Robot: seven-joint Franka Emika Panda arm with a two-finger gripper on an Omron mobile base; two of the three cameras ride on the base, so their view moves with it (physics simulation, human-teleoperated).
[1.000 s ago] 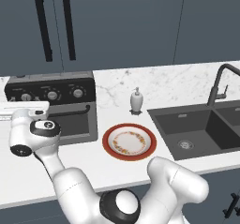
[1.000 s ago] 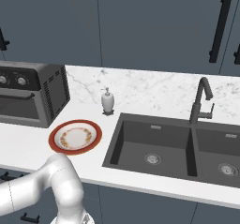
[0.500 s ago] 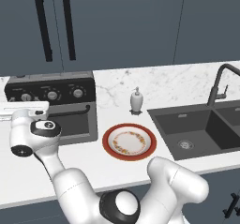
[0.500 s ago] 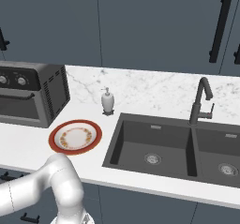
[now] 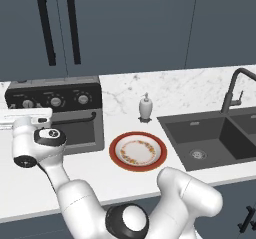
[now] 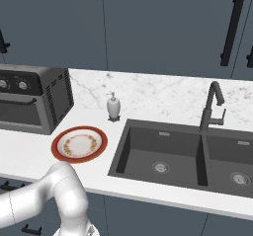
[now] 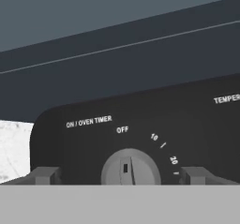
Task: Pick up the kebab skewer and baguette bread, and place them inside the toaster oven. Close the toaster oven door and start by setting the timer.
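The toaster oven (image 5: 55,118) stands on the counter at the left, also seen in the right base view (image 6: 29,101). Its door (image 5: 75,130) is up and shut, with the bar handle across the top. My white hand (image 5: 22,117) sits in front of the oven's left end. In the hand view my gripper (image 7: 121,175) is open, one fingertip (image 7: 47,175) on each side of the silver timer knob (image 7: 130,167), apart from it. The knob's mark points near OFF. The kebab skewer and baguette bread are out of view.
A red-rimmed plate (image 5: 137,152) lies bare on the counter right of the oven. Behind it stands a soap dispenser (image 5: 145,106). Further right are the dark double sink (image 5: 205,138) and its faucet (image 6: 210,106). Dark cabinets run above.
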